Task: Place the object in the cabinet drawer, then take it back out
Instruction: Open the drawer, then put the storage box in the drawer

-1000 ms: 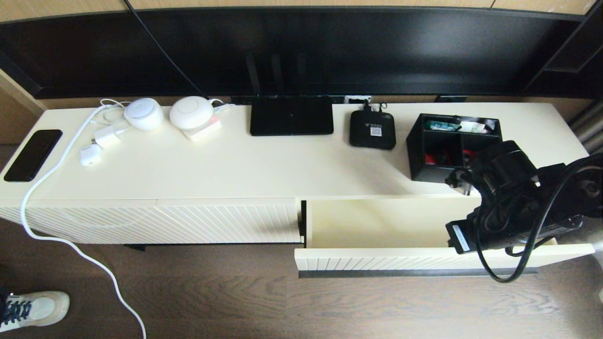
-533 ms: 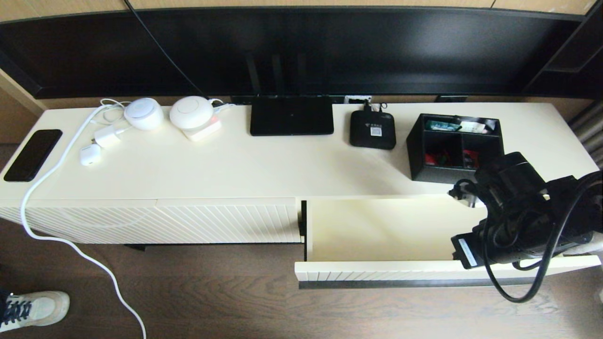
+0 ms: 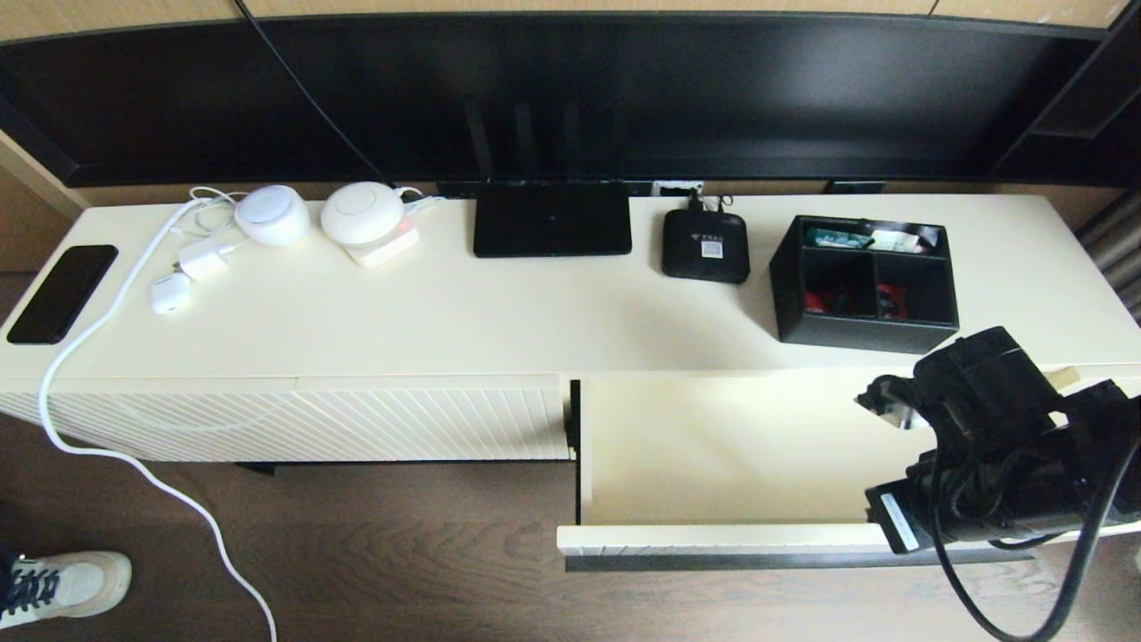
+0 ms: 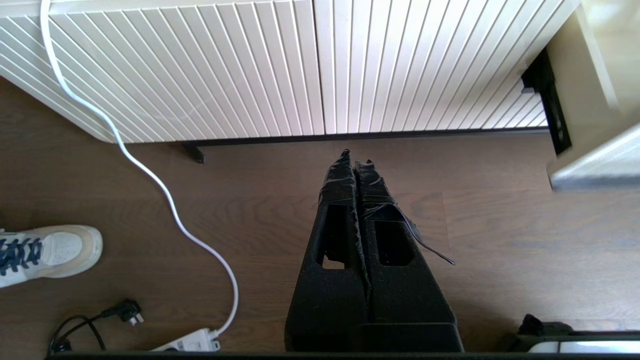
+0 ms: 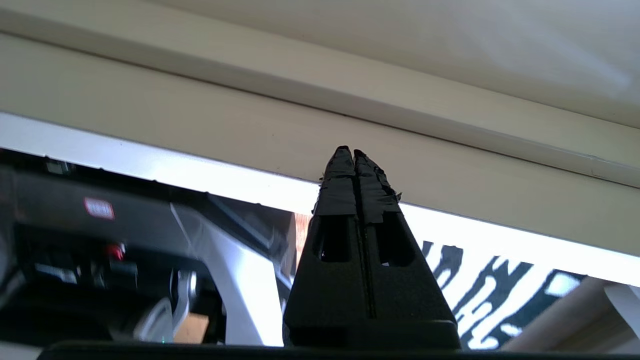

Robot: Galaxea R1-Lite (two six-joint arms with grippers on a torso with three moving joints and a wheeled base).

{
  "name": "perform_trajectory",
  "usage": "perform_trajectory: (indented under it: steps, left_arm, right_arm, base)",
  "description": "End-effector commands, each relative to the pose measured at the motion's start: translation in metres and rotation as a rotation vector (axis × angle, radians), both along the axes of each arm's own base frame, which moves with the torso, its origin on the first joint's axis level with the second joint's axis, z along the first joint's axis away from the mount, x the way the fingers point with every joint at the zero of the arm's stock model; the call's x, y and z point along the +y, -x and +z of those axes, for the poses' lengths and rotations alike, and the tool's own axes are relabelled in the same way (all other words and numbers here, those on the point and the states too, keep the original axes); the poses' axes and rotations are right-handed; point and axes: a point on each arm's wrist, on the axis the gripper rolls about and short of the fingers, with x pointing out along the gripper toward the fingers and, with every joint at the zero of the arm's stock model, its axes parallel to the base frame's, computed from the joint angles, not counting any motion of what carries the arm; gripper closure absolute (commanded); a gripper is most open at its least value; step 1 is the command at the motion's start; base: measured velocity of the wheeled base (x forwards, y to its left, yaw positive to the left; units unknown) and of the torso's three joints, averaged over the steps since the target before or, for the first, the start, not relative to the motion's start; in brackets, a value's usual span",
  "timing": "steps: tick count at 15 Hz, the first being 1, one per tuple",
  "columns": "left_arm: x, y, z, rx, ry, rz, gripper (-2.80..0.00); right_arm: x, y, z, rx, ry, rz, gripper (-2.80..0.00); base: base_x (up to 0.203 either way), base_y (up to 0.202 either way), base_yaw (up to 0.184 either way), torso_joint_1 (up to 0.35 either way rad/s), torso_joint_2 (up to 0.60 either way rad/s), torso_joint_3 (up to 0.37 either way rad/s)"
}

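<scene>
Dark wood floor (image 3: 401,571) nearest; left gripper (image 4: 356,159) parked low over it, fingers pressed together, holding nothing. Right gripper (image 5: 353,152), closed on the front edge and pulling, sits at the right front corner of the pulled-out cabinet drawer (image 3: 713,535). Behind, organizer box (image 3: 863,281) on the cream cabinet top (image 3: 499,312), right of the set-top box (image 3: 704,247) and router (image 3: 551,218); black panel (image 3: 624,89) at the back.

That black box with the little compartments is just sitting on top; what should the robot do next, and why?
Probably let go of the drawer once it is out, then raise the right claw toward the organizer box and open it. The drawer is pulled out and holds nothing visible, the box sits on the cabinet top, and the claw is still shut on the drawer's front edge, pulling it.
</scene>
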Motion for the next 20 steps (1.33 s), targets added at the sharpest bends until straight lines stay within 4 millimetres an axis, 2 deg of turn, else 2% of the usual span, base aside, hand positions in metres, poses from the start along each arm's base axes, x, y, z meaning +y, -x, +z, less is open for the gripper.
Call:
perform_trajectory:
  steps: [1,9,11,14,18,20]
  left_arm:
    - [0.000,0.000,0.000,0.000,0.000,0.000,0.00]
    - [0.000,0.000,0.000,0.002,0.000,0.000,0.00]
    - [0.000,0.000,0.000,-0.001,0.000,0.000,0.00]
    - [0.000,0.000,0.000,0.000,0.000,0.000,0.00]
    - [0.000,0.000,0.000,0.001,0.000,0.000,0.00]
    - [0.000,0.000,0.000,0.001,0.000,0.000,0.00]
  right_arm:
    - [0.000,0.013,-0.001,0.005,-0.001,0.018,0.00]
    - [-0.007,0.048,-0.014,0.040,0.009,0.036,0.00]
    - [-0.008,0.049,-0.006,0.007,-0.003,0.028,0.00]
    - [-0.014,0.058,0.031,-0.147,-0.018,0.002,0.00]
    - [-0.024,0.066,0.104,-0.439,0.033,-0.086,0.00]
    - [-0.026,0.066,0.131,-0.506,0.027,-0.105,0.00]
  base:
    - [0.000,0.000,0.000,0.000,0.00,0.000]
    - [0.000,0.000,0.000,0.000,0.00,0.000]
    - [0.000,0.000,0.000,0.000,0.00,0.000]
    - [0.000,0.000,0.000,0.000,0.00,0.000]
    - [0.000,0.000,0.000,0.000,0.00,0.000]
    - [0.000,0.000,0.000,0.000,0.00,0.000]
